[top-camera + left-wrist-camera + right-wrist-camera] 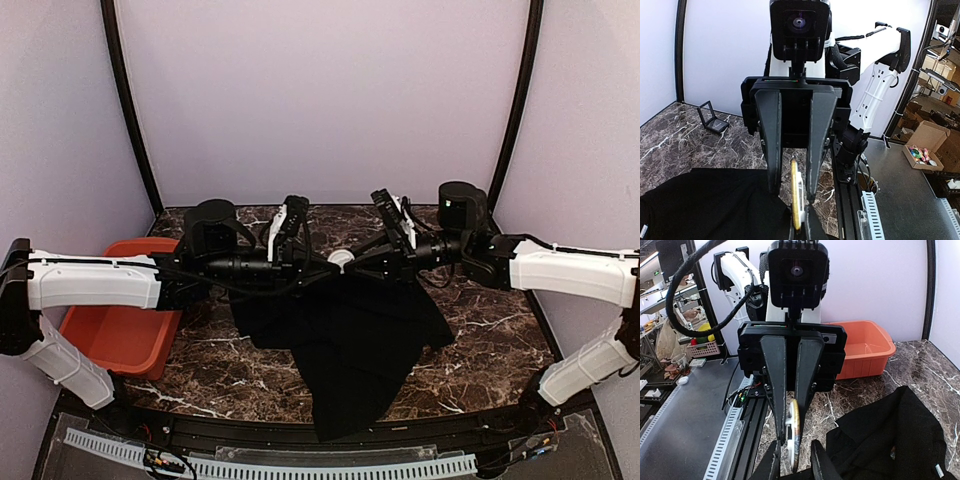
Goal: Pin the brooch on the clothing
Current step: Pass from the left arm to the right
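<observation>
The brooch [341, 259] is a round disc with a yellow face and a white back, held edge-up between both arms above the clothing [350, 350], a black T-shirt spread on the table. My left gripper [334, 263] is shut on the brooch [795, 435]. Its fingers [781, 405] stand close together in the right wrist view. My right gripper [351, 262] straddles the same disc [796, 192] with its jaws open, a small gap on each side. Whether the black cloth [705, 205] is pinched at the left fingertips I cannot tell.
An orange bin [125, 320] stands at the left of the marble table [480, 340]. A small open black box [712, 120] lies near the back wall. A black rail with a white slotted strip [270, 465] runs along the near edge.
</observation>
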`<state>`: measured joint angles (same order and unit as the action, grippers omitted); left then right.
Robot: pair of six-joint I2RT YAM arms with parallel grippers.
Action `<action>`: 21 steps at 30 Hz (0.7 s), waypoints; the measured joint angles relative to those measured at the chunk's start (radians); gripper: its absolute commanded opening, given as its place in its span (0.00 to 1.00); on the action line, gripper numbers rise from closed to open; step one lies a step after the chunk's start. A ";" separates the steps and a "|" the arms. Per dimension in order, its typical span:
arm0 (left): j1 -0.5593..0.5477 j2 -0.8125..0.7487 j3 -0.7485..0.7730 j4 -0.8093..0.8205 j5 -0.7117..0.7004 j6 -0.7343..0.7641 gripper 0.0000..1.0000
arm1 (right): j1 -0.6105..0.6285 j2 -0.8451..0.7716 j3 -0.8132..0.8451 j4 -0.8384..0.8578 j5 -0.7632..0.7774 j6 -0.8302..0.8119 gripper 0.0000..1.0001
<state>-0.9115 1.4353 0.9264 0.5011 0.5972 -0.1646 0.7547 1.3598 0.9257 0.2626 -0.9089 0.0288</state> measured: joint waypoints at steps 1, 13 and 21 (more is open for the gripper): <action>0.000 0.000 0.000 0.000 -0.002 0.000 0.01 | 0.000 0.000 0.000 -0.001 0.000 -0.002 0.20; 0.000 -0.011 0.000 0.001 -0.004 0.000 0.01 | 0.000 0.000 0.000 -0.019 0.006 -0.024 0.17; 0.000 -0.011 0.000 0.001 -0.003 0.000 0.01 | 0.000 0.000 0.000 -0.018 0.008 -0.024 0.17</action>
<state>-0.9115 1.4242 0.9264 0.5018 0.5938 -0.1650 0.7547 1.3598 0.9257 0.2443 -0.9012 0.0044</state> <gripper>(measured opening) 0.045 0.168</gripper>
